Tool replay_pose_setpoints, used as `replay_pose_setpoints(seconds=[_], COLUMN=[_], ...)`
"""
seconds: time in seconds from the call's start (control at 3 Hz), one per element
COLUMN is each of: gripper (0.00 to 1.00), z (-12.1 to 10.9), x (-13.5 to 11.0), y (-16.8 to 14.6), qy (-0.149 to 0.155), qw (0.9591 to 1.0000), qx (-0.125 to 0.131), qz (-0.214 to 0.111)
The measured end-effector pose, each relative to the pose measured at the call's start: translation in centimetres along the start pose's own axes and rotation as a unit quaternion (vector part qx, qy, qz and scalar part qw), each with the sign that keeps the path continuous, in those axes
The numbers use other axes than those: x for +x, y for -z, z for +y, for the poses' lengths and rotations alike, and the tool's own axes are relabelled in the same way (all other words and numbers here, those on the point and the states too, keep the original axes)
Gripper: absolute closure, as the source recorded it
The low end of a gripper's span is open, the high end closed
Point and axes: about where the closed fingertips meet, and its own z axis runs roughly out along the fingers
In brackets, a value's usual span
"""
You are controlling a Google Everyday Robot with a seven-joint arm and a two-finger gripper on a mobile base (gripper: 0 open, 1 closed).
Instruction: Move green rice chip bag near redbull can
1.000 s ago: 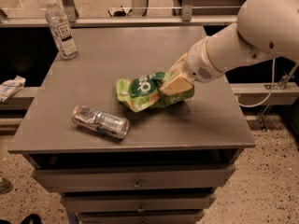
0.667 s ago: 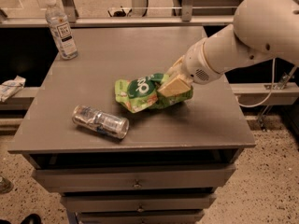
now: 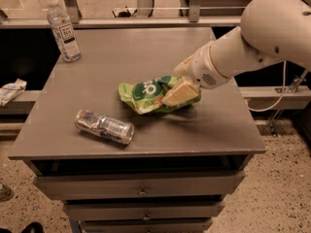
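A clear water bottle (image 3: 63, 29) is standing upright at the far left corner of the table (image 3: 146, 47), well away from the action. Nearer the front edge, the redbull can (image 3: 104, 126) is lying on its side, left of centre, waiting as the target. The green rice chip bag (image 3: 148, 95) is sitting just right of and beyond the can, close but not touching it. Its logo is facing up and its left end is drooping toward the table. The robot's claw (image 3: 181, 92) is opening its pale fingers at the bag's right end, letting go of the crinkled edge. The white arm (image 3: 262, 38) is reaching in low from the right, keeping the way toward the can open.

Compared with the view a second ago, little is changing. The claw and bag are staying in almost the same spot, with at most a slight shift, and the can and bottle are not moving at all. Judging by this, the bag appears to be already near the can, and the carry seems to be over.
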Motion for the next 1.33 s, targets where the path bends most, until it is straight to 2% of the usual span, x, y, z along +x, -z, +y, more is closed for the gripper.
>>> replay_pose_setpoints(seconds=[0.33, 0.67, 1.0, 1.33], gripper=[0.0, 0.0, 0.0, 0.0], z=[-0.2, -1.3, -3.5, -5.5], x=[0.3, 1.5, 5.4, 8.2], y=[0.4, 1.9, 5.0, 11.4], qy=[-0.001, -0.005, -0.022, -0.007], qw=[1.0, 1.0, 0.9991, 0.9963], qx=[0.0, 0.0, -0.011, -0.016], qz=[0.0, -0.007, -0.035, -0.084])
